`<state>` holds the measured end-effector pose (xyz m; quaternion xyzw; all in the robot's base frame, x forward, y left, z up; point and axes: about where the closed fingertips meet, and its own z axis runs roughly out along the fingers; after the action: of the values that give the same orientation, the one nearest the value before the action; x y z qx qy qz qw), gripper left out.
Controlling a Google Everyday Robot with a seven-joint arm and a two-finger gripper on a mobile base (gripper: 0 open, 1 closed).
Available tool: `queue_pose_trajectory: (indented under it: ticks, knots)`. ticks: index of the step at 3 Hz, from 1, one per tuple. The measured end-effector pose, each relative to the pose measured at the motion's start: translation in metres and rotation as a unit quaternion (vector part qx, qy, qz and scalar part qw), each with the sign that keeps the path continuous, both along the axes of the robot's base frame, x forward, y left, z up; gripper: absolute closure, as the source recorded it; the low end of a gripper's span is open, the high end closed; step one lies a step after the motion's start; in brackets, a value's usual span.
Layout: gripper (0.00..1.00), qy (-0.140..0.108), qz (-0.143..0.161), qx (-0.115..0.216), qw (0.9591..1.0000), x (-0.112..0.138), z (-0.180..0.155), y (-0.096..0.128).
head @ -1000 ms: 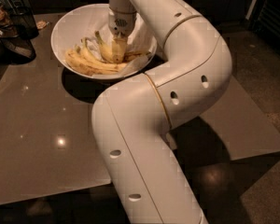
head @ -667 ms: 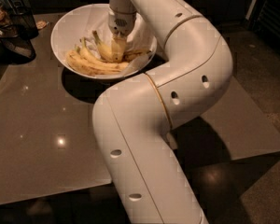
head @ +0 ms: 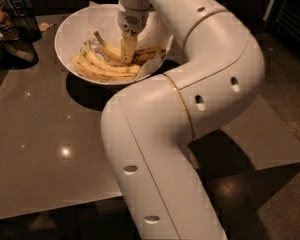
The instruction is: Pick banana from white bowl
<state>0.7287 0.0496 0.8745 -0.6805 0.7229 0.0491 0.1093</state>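
The white bowl [head: 70,31] with its paper lining stands at the back left of the table. In it, a single banana [head: 109,50] with a greenish stem and brown blotches toward its right end lies behind a paler bunch of bananas [head: 97,70]. My gripper [head: 127,51] reaches straight down into the bowl and is shut on the middle of the single banana. The banana's stem end points up and to the left. My arm hides the right side of the bowl.
The dark glossy table [head: 50,144] extends forward and left of the bowl. A dark mesh holder and other dark objects [head: 15,29] stand at the far left edge. My large white arm [head: 190,109] fills the centre and right.
The gripper has closed on the single banana, and the banana's stem end is still up clear of the bunch. The arm has shifted visibly to the right.
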Motion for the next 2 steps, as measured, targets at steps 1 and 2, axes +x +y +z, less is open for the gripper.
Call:
queue_pose_trajectory:
  ticks: [1,2]
  knots:
    - [1.00,-0.028,-0.002,0.010,0.9995,-0.0178,0.0237,-0.0178]
    - [1.00,-0.028,-0.002,0.010,0.9995,-0.0174,0.0233,-0.0175]
